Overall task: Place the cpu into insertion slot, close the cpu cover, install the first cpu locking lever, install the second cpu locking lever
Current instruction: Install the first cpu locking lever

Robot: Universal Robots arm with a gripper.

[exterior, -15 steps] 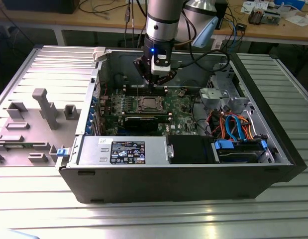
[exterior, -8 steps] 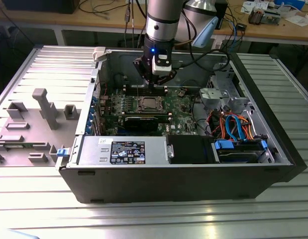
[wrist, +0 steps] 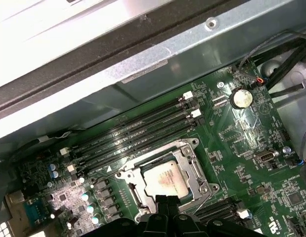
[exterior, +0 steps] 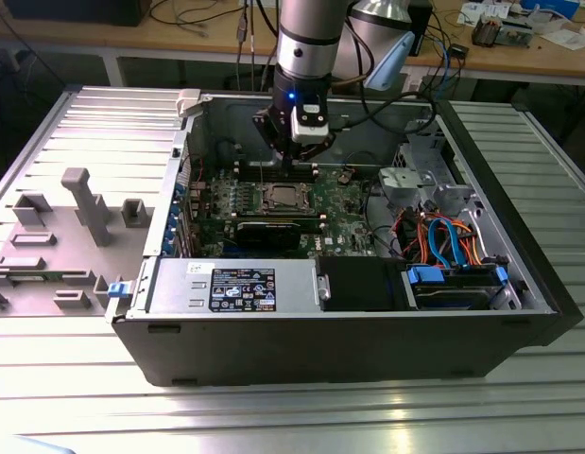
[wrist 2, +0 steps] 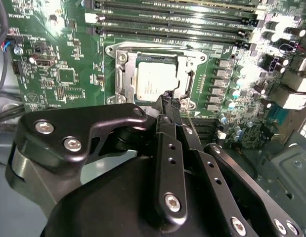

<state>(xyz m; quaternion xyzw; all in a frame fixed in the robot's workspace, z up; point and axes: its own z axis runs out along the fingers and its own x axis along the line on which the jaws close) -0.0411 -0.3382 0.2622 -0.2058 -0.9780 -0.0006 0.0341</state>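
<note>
Jaws pressed together and holding nothing, the gripper [wrist 2: 168, 101] hangs just above the edge of the insertion slot [wrist 2: 157, 76] on the green motherboard [wrist 2: 59, 74] inside the opened computer case [exterior: 349, 331]. The cpu [wrist 2: 155, 81] lies flat in the slot, silvery face up, with the cpu cover [wrist 2: 192, 59] folded down around it so the chip shows through the cut-out. In the second wrist view the closed fingertips sit beside one corner of the chip, over the slot's rim, on the side away from the memory slots [wrist 2: 177, 22]; a thin locking lever [wrist 2: 190, 81] runs along the neighbouring side of the frame, close to the tips, though whether it is latched cannot be told. In the first wrist view the fingertips [wrist: 165, 200] likewise meet the slot's near rim, the chip [wrist: 165, 180] lying straight ahead of them and the memory slots [wrist: 138, 133] beyond. The slot is square, so it offers no long axis; the lever's length runs along the frame edge, toward the memory slots. In the exterior view the arm [exterior: 306, 47] stands upright over the board, the slot [exterior: 281, 199] slightly below and in front of the gripper [exterior: 290, 156].
</note>
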